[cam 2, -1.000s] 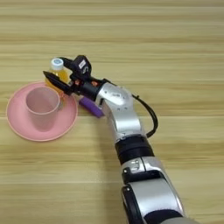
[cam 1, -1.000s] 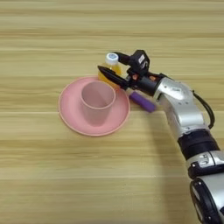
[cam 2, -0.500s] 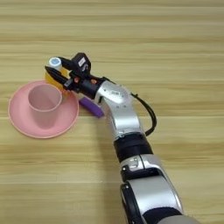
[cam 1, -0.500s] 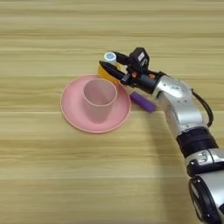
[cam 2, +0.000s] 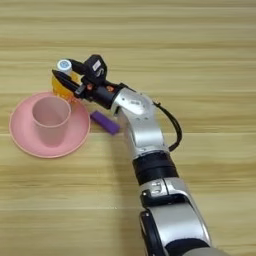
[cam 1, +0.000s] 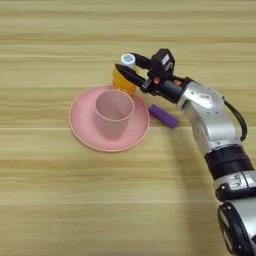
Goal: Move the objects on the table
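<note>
A small orange-juice bottle [cam 1: 122,80] with a white cap [cam 1: 128,59] sits just behind the back rim of a pink plate. My right gripper [cam 1: 125,62] reaches in from the right. Its two black fingers clasp the bottle's top: one finger [cam 2: 76,64] lies beside the cap and the other crosses in front of the neck. The gripper is shut on the bottle. A purple bar [cam 1: 163,115] lies flat on the table [cam 1: 60,200] under my forearm, right of the plate. The blue bar is not in view.
A pink plate [cam 1: 81,127] with an upright pink cup [cam 1: 113,113] on it lies just left of the gripper. My silver forearm [cam 1: 212,125] runs from the lower right edge up to the bottle.
The gripper and the bottle's cap have shifted slightly up the picture together. The plate and cup have shifted slightly up and to the right; the purple bar stays where it was.
</note>
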